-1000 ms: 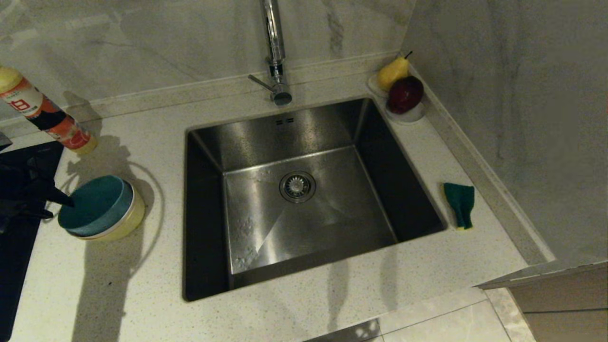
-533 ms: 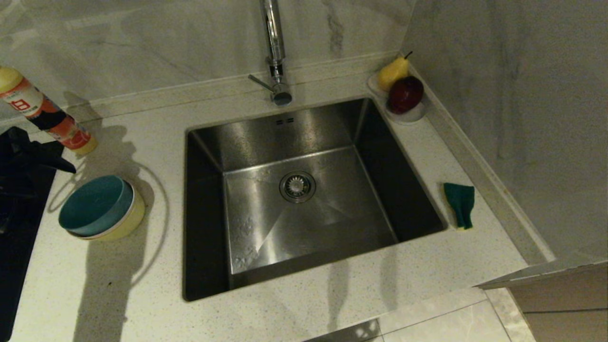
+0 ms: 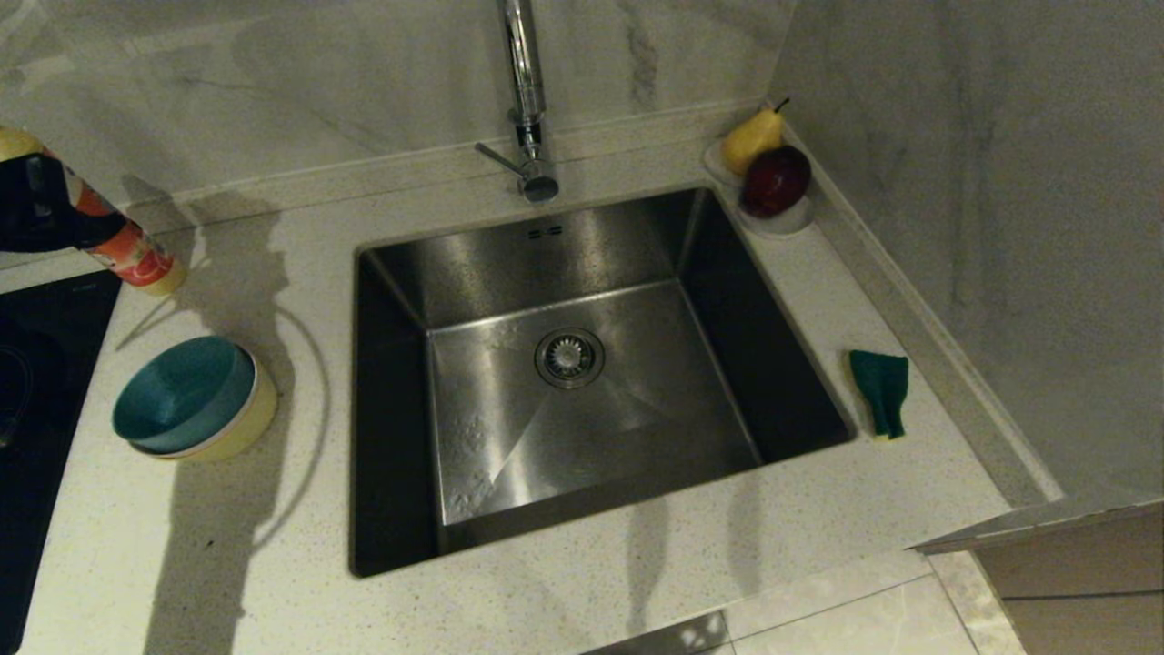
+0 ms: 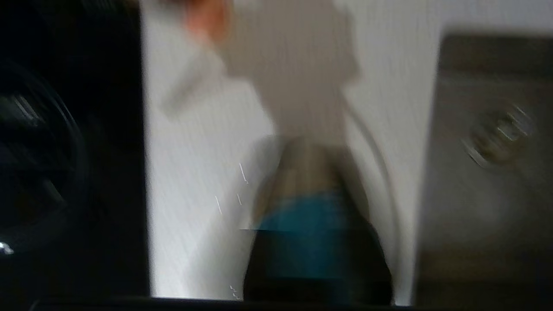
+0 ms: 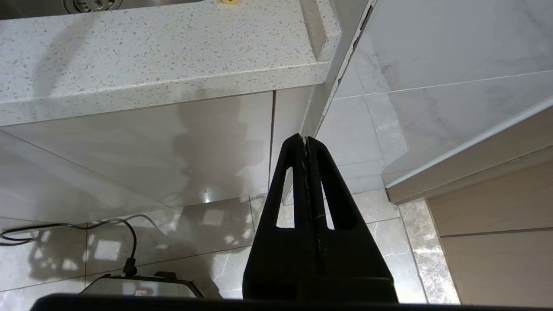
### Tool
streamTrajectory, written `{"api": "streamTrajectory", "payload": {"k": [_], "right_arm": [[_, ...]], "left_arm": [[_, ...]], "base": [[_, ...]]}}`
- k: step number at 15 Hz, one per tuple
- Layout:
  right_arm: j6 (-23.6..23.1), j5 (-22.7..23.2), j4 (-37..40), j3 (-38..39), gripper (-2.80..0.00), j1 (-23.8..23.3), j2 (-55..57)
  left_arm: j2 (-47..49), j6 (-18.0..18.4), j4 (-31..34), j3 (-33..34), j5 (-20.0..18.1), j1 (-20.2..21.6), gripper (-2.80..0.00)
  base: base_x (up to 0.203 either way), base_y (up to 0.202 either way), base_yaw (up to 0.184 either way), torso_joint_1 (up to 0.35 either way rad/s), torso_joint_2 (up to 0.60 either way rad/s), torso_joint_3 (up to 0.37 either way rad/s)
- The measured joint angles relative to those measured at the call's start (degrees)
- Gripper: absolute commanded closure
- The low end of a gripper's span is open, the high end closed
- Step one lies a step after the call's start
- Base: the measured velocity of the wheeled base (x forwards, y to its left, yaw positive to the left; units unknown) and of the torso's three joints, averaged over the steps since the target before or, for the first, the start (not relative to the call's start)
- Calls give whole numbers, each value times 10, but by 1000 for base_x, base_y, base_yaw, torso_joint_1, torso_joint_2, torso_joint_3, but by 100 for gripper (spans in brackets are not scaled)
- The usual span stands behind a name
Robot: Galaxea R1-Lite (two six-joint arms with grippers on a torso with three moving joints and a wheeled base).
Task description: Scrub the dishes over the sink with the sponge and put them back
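The dishes stand stacked on the counter left of the sink (image 3: pixel 564 364). A light blue bowl (image 3: pixel 182 391) sits inside a yellow one (image 3: pixel 245 428), with a pale rim showing between them. The sponge (image 3: pixel 880 393) lies green face up on the counter right of the sink. My left gripper (image 3: pixel 91 227) hangs at the far left, behind the stack and in front of a bottle, shut on nothing. In the left wrist view the blue bowl (image 4: pixel 302 216) shows blurred beyond the dark fingers. My right gripper (image 5: pixel 306 139) is parked shut below the counter edge.
A tall chrome faucet (image 3: pixel 527 100) stands behind the sink. An orange-labelled bottle (image 3: pixel 141 259) leans at the back left. A white dish (image 3: pixel 789 220) with a pear and a dark red fruit fills the back right corner. A black cooktop (image 3: pixel 45 382) borders the counter's left.
My left gripper has drawn away from the rim of the bowl stack, rising toward the back left until it covers part of the bottle. The bowls and the sponge have stayed put.
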Motion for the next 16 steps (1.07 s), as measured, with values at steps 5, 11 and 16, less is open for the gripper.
{"api": "streamTrajectory", "payload": {"k": [5, 11, 16], "right_arm": [[0, 0, 0, 0, 0, 0, 0], [0, 0, 0, 0, 0, 0, 0], [0, 0, 0, 0, 0, 0, 0]], "left_arm": [[-2, 7, -101, 21, 76, -135, 0], [-168, 5, -134, 167, 73, -195, 0], [-382, -1, -194, 352, 80, -198, 0]], "base": [[0, 0, 0, 0, 0, 0], [0, 0, 0, 0, 0, 0], [0, 0, 0, 0, 0, 0]]}}
